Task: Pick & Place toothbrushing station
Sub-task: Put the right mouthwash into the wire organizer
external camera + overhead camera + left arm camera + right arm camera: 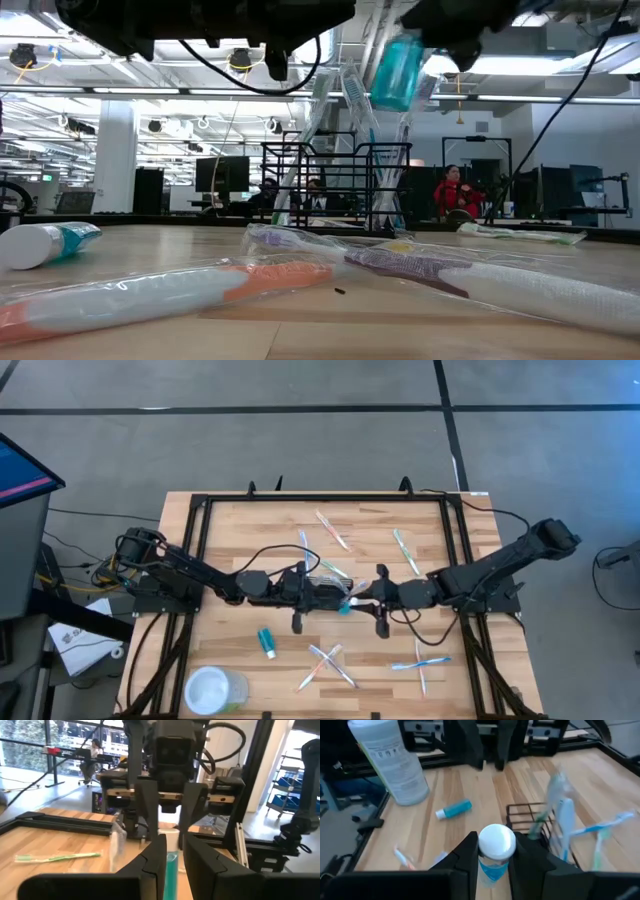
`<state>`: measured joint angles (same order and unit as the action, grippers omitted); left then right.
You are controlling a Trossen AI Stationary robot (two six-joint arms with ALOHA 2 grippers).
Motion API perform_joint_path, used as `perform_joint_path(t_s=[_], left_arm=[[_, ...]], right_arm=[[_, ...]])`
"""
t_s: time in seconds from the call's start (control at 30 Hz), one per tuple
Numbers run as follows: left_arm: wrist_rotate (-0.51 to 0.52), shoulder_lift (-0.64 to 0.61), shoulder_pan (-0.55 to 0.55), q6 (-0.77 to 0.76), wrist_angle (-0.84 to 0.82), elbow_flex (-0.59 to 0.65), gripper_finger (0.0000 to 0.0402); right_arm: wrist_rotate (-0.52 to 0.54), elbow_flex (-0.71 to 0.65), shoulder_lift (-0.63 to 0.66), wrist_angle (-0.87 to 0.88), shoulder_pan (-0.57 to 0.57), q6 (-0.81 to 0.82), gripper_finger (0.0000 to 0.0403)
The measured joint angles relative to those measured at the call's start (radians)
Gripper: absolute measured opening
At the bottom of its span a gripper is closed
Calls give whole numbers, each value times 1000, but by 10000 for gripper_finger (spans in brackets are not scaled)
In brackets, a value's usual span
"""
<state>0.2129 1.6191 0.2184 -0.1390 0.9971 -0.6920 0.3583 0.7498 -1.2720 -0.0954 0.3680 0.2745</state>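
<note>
The black wire-mesh caddy (pixel 325 582) stands on its base at the table's middle, with several toothbrushes (pixel 350 110) standing in it. It also shows in the low view (pixel 335 185) and the right wrist view (pixel 527 822). My right gripper (pixel 358 600) is shut on a teal tube with a white cap (pixel 496 842), just right of the caddy and above its rim. My left gripper (pixel 318 600) reaches in from the left over the caddy, facing the right one. Its fingers (pixel 155 860) stand a narrow gap apart and hold nothing. My right gripper pinches the tube between its two fingers (pixel 467 855) at the capped end (pixel 494 862); the white cap shows just above them. The fingers come from the table's right, slanting down. The tube (pixel 397 70) hangs below them, slightly tilted, clear of the table and caddy.
Wrapped toothbrushes lie about the table: far middle (pixel 332 530), far right (pixel 405 550), near middle (pixel 325 665), near right (pixel 420 663). A second teal tube (pixel 266 642) lies near left. A white canister (pixel 215 690) stands at the near left corner. A black frame (pixel 200 505) borders the table.
</note>
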Motion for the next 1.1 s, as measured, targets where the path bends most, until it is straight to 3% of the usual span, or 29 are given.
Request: perform_joint_path(t_s=[0.57,0.8,1.1], left_arm=[[28,-263,19,-34,-94,171,20],[32,-288,32,-34,-85,201,17],[51,-318,39,-34,-89,229,17]], right_arm=[[-128,65,-117,-80,-145,-90,84],[-180,140,-224,-16,-183,-100,84],[-177,167,-247,-9,-209,-102,84]])
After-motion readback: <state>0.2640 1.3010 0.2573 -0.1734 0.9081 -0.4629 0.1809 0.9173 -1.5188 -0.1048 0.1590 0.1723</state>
